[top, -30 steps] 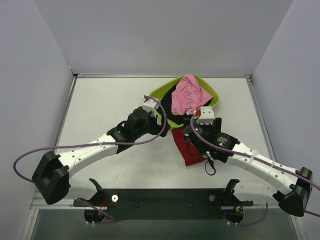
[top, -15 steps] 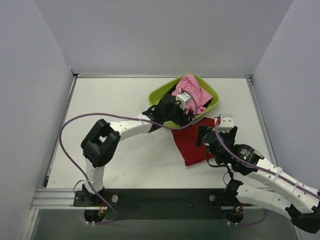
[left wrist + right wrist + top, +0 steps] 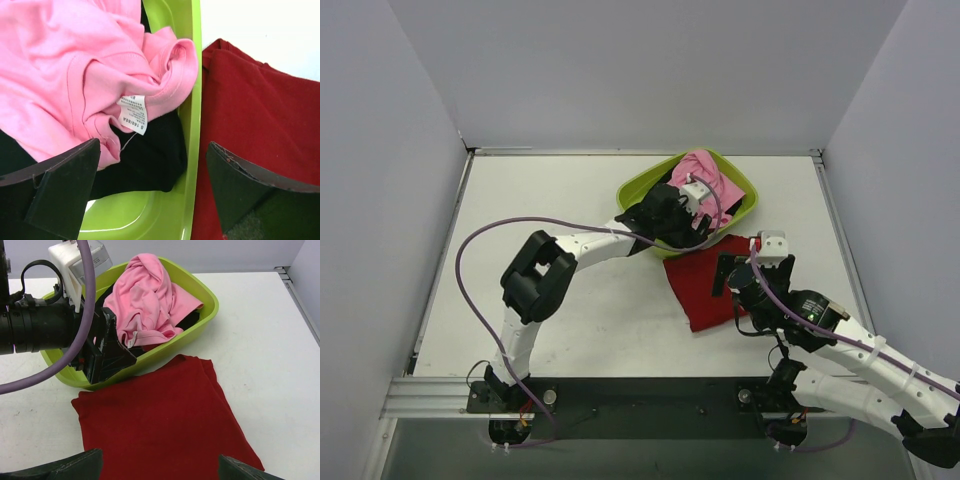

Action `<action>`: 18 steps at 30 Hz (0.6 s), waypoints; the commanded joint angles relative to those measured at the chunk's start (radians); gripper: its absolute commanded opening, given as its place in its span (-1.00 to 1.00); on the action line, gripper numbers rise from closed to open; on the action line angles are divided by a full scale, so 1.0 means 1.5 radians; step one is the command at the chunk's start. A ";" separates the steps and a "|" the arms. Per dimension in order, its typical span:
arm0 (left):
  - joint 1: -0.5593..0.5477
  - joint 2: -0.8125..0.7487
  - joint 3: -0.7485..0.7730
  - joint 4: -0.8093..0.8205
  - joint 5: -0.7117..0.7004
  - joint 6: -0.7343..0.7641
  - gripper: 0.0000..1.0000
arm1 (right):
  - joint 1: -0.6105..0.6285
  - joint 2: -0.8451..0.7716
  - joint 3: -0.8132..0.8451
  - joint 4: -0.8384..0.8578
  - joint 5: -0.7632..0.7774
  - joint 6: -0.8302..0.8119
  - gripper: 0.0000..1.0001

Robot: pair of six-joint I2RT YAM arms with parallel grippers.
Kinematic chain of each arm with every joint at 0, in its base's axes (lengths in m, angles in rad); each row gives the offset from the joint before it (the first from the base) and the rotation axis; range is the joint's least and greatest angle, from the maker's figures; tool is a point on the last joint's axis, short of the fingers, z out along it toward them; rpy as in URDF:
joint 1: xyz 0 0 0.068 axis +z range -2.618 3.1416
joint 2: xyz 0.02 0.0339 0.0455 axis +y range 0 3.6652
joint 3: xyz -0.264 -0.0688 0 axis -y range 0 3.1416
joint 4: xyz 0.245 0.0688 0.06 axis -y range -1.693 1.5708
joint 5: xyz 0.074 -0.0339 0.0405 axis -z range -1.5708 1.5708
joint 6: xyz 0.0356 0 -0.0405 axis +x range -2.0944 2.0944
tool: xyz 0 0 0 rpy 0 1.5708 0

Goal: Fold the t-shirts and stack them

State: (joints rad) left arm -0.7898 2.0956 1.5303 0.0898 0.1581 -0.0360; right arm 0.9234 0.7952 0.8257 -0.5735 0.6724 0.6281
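Currently, left claw (image 3: pixel 155 147) released astride tub rim (image 3: pixel 193 75), right claw (image 3: pixel 160 457) released above red shirt (image 3: pixel 160 410)

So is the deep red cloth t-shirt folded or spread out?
Folded: the deep red cloth t-shirt lies flat as a compact rectangle, doubled edge showing.

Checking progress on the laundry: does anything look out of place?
The pink shirt lies crumpled in the green tub, over a black cloth, label showing, not folded. The red shirt lies folded flat beside the tub.
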 commanded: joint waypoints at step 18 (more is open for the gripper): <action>0.015 0.008 -0.032 0.048 0.013 -0.039 0.72 | -0.004 0.008 -0.015 -0.016 0.003 0.010 1.00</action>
State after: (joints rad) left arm -0.7704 2.1090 1.5078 0.1135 0.1429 -0.0734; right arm 0.9234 0.7952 0.7925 -0.5816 0.6640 0.6331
